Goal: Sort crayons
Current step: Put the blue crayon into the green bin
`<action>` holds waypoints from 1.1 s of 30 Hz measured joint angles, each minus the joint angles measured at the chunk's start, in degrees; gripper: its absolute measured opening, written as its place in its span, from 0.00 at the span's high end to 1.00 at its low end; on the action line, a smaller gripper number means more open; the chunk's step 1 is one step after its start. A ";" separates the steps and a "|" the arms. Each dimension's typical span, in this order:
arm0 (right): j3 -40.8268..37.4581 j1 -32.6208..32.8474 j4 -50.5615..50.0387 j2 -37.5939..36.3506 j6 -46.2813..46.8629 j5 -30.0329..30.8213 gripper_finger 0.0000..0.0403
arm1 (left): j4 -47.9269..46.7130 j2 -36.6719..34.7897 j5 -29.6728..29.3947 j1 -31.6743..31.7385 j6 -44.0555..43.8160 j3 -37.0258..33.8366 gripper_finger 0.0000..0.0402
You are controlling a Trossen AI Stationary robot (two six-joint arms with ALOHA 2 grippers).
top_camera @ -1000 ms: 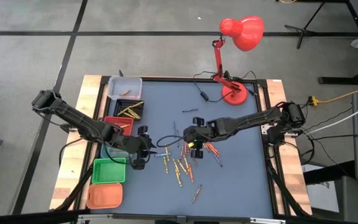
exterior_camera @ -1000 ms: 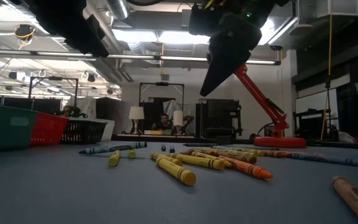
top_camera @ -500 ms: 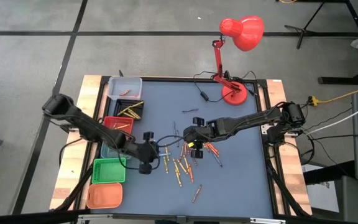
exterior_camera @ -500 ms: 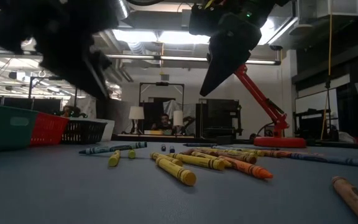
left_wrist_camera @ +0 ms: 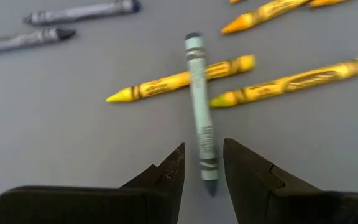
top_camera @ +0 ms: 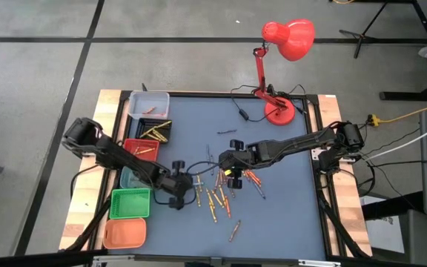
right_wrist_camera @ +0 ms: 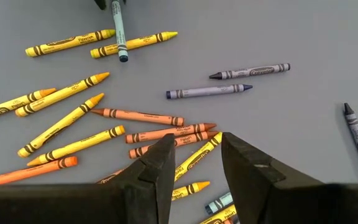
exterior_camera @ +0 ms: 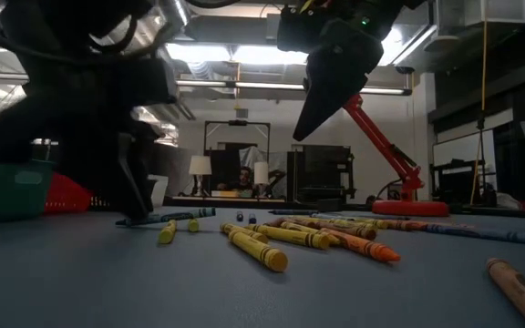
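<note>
Several crayons (top_camera: 217, 194) in yellow, orange, blue and dark colours lie scattered flat on the blue-grey table top (top_camera: 273, 215). A pale green crayon (left_wrist_camera: 199, 93) lies across a yellow crayon (left_wrist_camera: 179, 79). My left gripper (left_wrist_camera: 202, 152) is open and low over the table, one finger on each side of the pale green crayon's near end, not touching it. It also shows in the high view (top_camera: 180, 191) and the low view (exterior_camera: 135, 191). My right gripper (right_wrist_camera: 197, 146) is open and empty above the crayon pile (top_camera: 232, 167).
A row of small bins stands along the table's left edge: grey (top_camera: 148, 104), black with yellow crayons (top_camera: 156, 133), red (top_camera: 141, 148), green (top_camera: 130, 203), orange (top_camera: 124, 233). A red desk lamp (top_camera: 279, 111) stands at the far edge, its cable nearby.
My left gripper has come down close to the table over the pale green crayon. No crayon has moved.
</note>
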 joint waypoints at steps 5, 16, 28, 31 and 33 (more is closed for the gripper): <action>0.00 0.00 0.00 0.00 0.00 0.00 0.68 | 0.03 1.31 0.21 1.13 -2.03 0.02 0.77; 0.00 0.00 0.00 0.00 0.00 0.00 0.68 | -0.21 1.49 0.86 1.84 -2.01 0.07 0.77; 0.00 0.00 -0.63 0.00 0.00 0.00 0.68 | -0.24 1.54 0.86 1.84 -1.60 0.07 0.91; 0.00 0.00 -2.32 0.00 0.42 0.03 0.68 | -0.28 1.54 0.59 1.86 -1.57 0.07 0.96; 0.00 0.00 -3.43 0.00 1.34 0.19 0.68 | -0.32 1.54 0.44 1.86 -1.61 0.07 0.98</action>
